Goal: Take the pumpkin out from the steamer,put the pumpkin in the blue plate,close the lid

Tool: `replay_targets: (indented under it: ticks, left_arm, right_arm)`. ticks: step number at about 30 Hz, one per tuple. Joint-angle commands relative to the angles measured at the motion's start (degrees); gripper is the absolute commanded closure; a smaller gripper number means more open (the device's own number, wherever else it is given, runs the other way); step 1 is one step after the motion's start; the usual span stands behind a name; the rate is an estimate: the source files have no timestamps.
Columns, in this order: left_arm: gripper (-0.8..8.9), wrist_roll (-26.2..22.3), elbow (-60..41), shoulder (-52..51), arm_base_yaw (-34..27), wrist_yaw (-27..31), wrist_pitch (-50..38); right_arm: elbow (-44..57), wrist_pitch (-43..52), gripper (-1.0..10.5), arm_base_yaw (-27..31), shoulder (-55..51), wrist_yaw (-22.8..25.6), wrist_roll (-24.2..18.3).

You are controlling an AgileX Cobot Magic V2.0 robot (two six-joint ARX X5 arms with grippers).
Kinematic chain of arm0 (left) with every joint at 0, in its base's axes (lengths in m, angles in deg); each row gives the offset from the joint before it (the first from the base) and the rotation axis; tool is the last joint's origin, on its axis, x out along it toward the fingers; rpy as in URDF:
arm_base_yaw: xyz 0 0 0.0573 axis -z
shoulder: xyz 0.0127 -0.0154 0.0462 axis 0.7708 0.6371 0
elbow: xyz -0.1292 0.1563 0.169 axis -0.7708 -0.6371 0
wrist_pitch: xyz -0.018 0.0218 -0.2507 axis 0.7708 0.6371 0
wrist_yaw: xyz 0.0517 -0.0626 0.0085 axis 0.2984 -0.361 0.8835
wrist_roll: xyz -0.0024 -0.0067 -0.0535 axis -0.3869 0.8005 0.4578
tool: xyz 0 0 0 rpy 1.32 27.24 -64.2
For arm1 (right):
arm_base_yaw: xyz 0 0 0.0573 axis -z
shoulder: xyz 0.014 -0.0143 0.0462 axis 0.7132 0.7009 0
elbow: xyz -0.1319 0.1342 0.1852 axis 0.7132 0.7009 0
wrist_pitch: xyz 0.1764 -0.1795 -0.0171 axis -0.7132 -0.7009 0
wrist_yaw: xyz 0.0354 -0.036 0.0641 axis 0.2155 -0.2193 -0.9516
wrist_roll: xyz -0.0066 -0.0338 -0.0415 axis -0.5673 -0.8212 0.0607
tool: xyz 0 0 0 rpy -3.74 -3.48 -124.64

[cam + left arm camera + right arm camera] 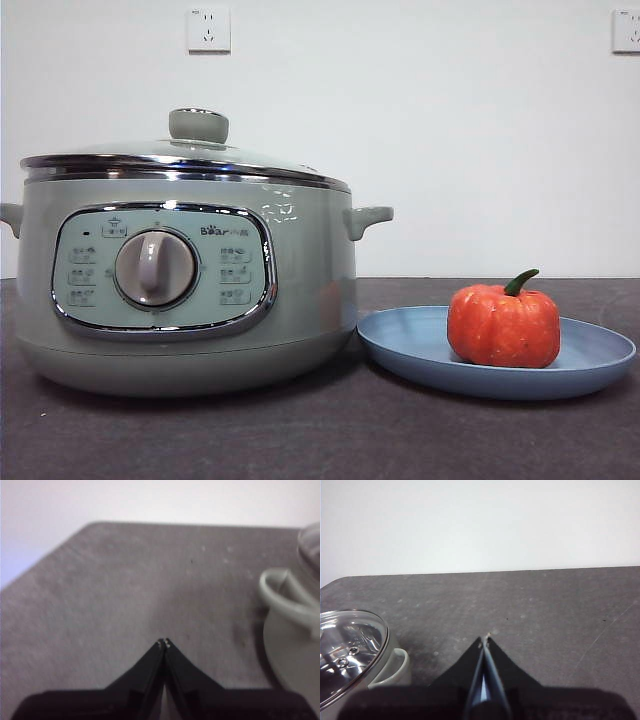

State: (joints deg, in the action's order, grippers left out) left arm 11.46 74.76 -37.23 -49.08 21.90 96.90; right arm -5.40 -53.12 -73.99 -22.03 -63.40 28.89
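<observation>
White wall, dark table (300,440): your pumpkin (503,325) sits on the blue plate (600,355) beside the steamer (190,290), lid (198,127) on. Left claw (163,642) and right claw (485,638) pinched closed, empty, either side of it; nothing seems left.

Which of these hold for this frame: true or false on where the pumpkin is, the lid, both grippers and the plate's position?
1. The pumpkin sits on the blue plate. True.
2. The lid is off the steamer. False: it rests on the steamer's rim.
3. The left gripper holds the pumpkin. False: its jaws are shut on nothing, above bare table beside a steamer handle.
4. The right gripper is shut and empty. True.
5. The blue plate lies on top of the lid. False: it lies on the table beside the steamer.
</observation>
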Motion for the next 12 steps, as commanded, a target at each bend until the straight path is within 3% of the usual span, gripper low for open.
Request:
replay_targets:
  ticks: [1, 12]
  left_arm:
    - [8.17, 1.22, -2.25, -0.81, -0.20, -1.22, -1.40]
    - [8.16, 1.05, -3.17, -0.74, -0.20, -9.66, -1.29]
  right_arm:
    - [0.35, 0.28, 9.6, -0.09, -0.04, 0.17, 0.44]
    - [0.35, -2.73, 9.6, -0.09, -0.04, 0.17, 0.44]
